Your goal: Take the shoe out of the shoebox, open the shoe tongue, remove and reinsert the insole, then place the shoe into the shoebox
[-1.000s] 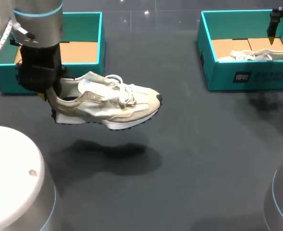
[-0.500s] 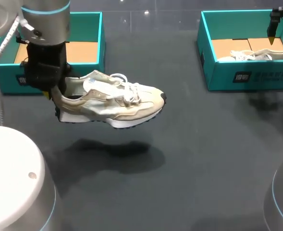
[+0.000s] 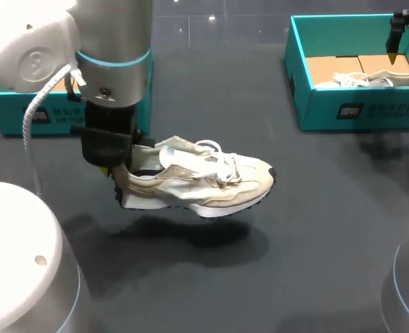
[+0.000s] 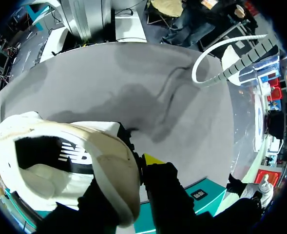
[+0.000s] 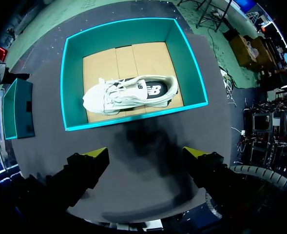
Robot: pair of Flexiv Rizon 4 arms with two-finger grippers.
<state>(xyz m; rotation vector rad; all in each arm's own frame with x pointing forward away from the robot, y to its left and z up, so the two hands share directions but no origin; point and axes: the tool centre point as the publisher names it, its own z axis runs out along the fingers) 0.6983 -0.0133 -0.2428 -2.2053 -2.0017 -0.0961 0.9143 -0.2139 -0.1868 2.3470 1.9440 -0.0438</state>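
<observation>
Okay, head view: my left arm (image 3: 110, 83) now has the shoe (image 3: 197, 184) out over the middle of the table (image 3: 315, 229). A second ago it hung just beside the left shoebox (image 3: 3, 111). It is also lower, with its shadow close under the sole, and it stays level with the toe toward the right shoebox (image 3: 357, 111). So step one looks nearly done: the shoe is out, and set-down comes next, I think.

Left wrist view: left pincer (image 4: 136, 165) is pinching the heel collar, one finger inside the shoe and one outside. Table is ahead and no contact shows yet.

Right wrist view: right pincer (image 5: 147, 153) is spread and empty, hanging above the table just short of the right shoebox, as before. A second shoe (image 5: 128, 92) lies inside it on the cardboard. That arm is free to work the tongue once I land the shoe.
</observation>
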